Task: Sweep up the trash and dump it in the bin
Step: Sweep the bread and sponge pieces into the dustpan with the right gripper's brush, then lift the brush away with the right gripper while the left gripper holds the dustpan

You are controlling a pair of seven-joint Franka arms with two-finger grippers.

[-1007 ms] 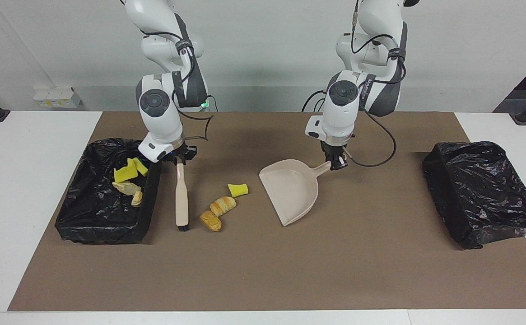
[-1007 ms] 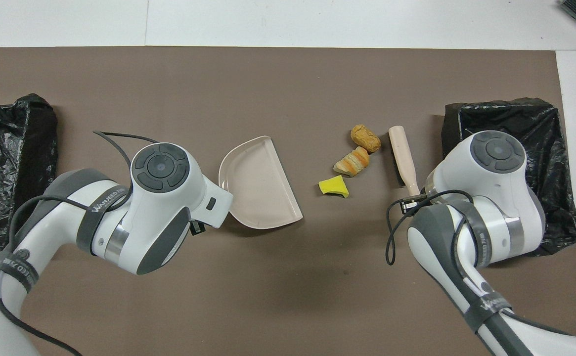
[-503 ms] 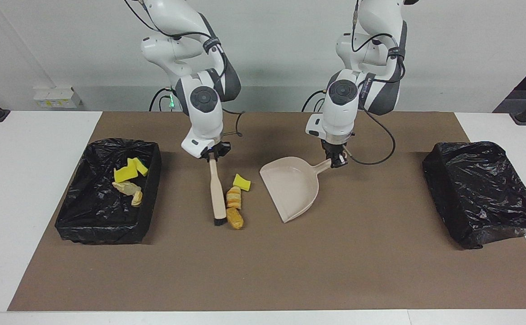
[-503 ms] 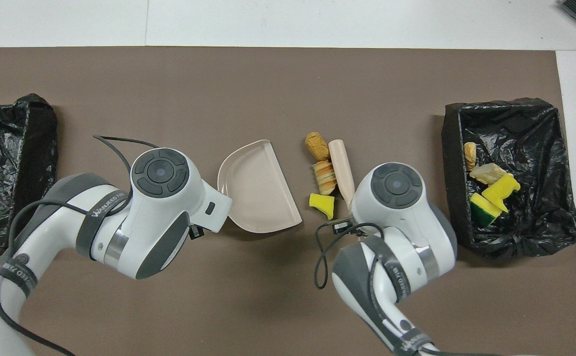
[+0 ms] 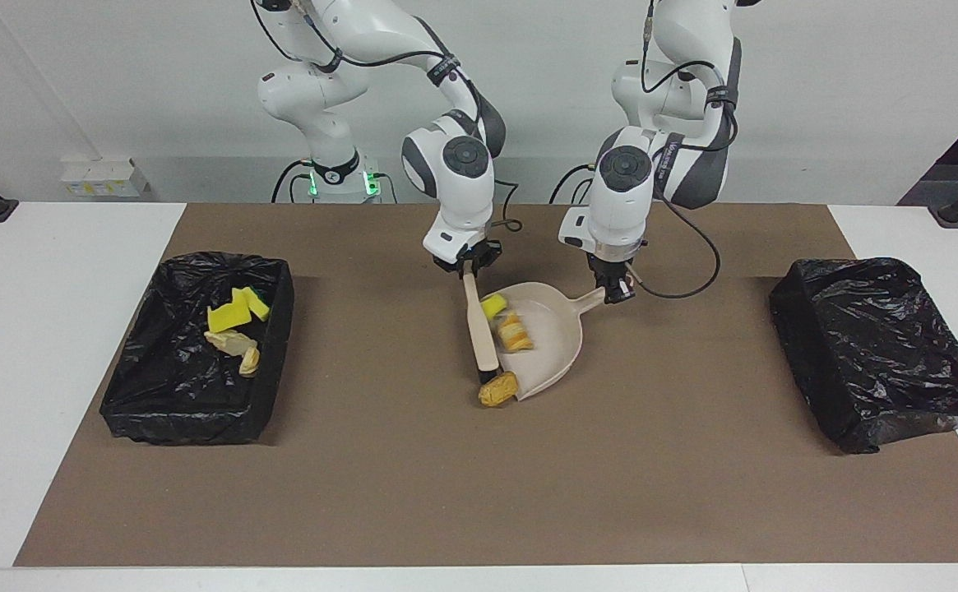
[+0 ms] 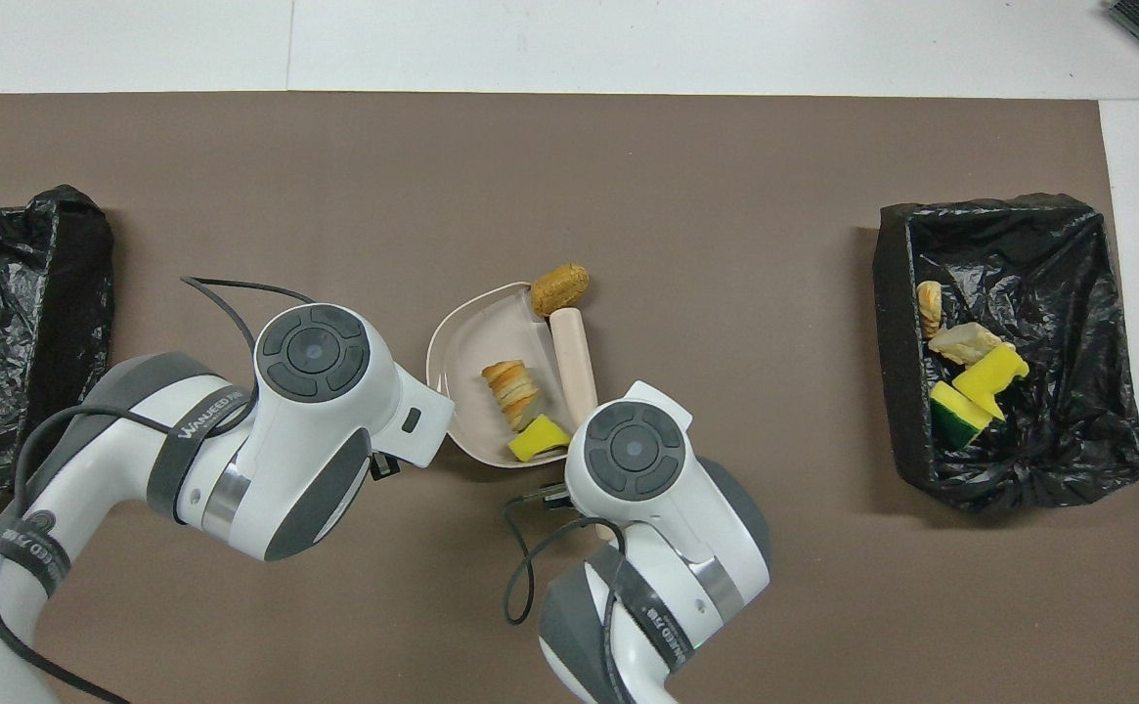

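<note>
My right gripper [image 5: 468, 267] is shut on the handle of the beige brush [image 5: 483, 329], which lies along the open edge of the beige dustpan [image 5: 553, 337]. My left gripper [image 5: 615, 293] is shut on the dustpan's handle. A yellow sponge chunk [image 5: 492, 307] and a striped pastry piece [image 5: 515, 333] lie inside the pan; they also show in the overhead view, sponge [image 6: 538, 442] and pastry [image 6: 510, 383]. A golden-brown piece [image 5: 497, 390] lies on the mat at the pan's corner by the brush tip. In the overhead view both grippers are hidden under their wrists.
The black-lined bin [image 5: 191, 423] at the right arm's end holds several trash bits, among them yellow sponges [image 5: 228, 316]. A second black-bagged bin [image 5: 877, 349] stands at the left arm's end. A brown mat [image 5: 479, 493] covers the table.
The right arm swept the brush from beside the bin toward the dustpan, pushing three pieces along. The sponge and the striped pastry went into the pan. The dustpan barely moved.
</note>
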